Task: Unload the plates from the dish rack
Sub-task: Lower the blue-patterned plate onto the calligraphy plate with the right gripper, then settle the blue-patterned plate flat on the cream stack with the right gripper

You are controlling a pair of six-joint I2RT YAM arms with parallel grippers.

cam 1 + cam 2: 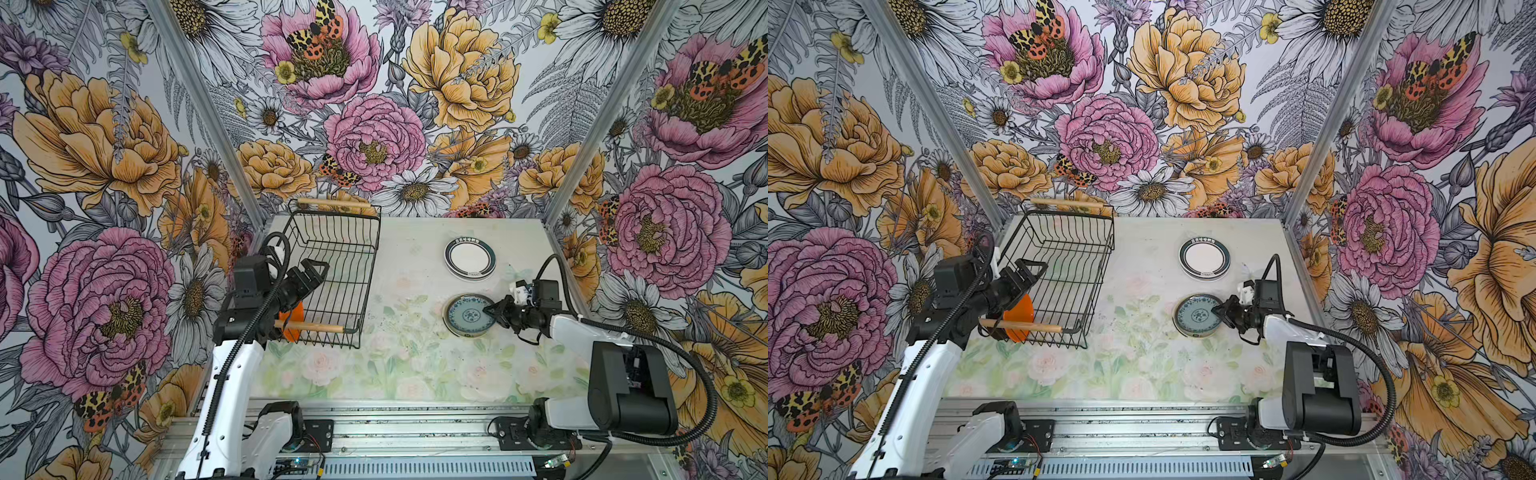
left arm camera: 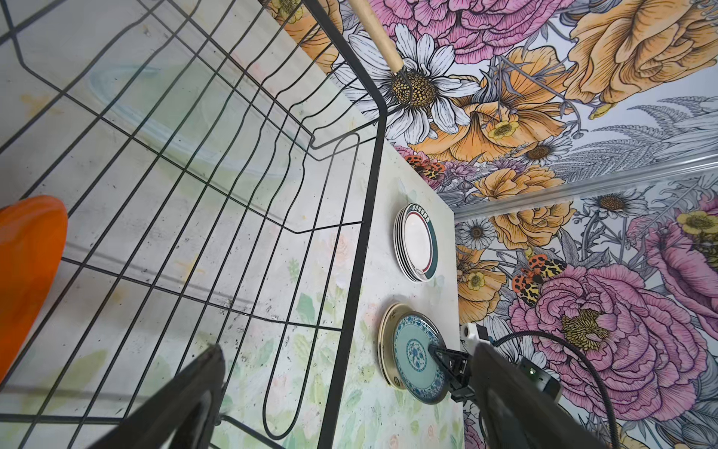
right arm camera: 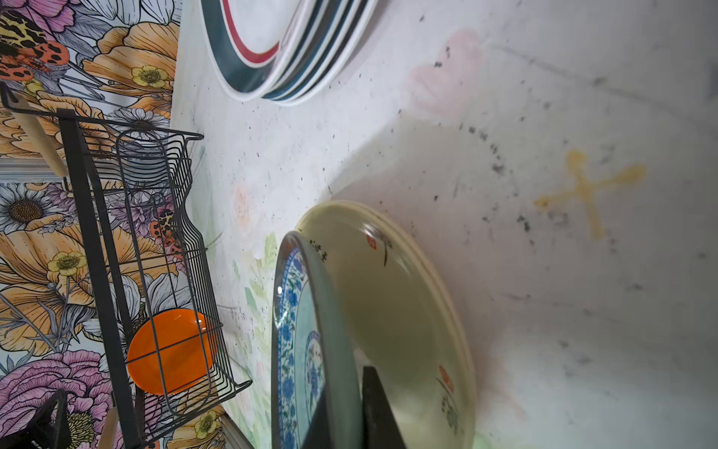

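while the orange plate [image 1: 1019, 318] stands in the rack [image 1: 336, 228], the teal plate [image 1: 467, 318] is clamped at its rim

where the worktop [image 1: 415, 353] reaches its far left corner, the rack is set, running along the left edge. the orange plate is seen upright on edge at the rack's near end, just behind the near wooden handle [image 1: 320, 327]. the left gripper [image 1: 316, 266] is held over the rack's left side, near the orange plate, with its jaws spread wide and nothing between them.

toward the right edge of the worktop two stacks are laid flat, apart from each other. the far one is made of white plates [image 1: 470, 257] with dark rims. the near one is made of cream plates [image 3: 392, 303], and the teal plate is tilted over them. its edge away from the right gripper [image 1: 490, 311] is rested on the top cream plate, while the edge at the gripper is lifted clear. the right gripper is closed on that lifted rim, and one finger [image 3: 373, 408] is seen between the teal plate and the cream plate below.
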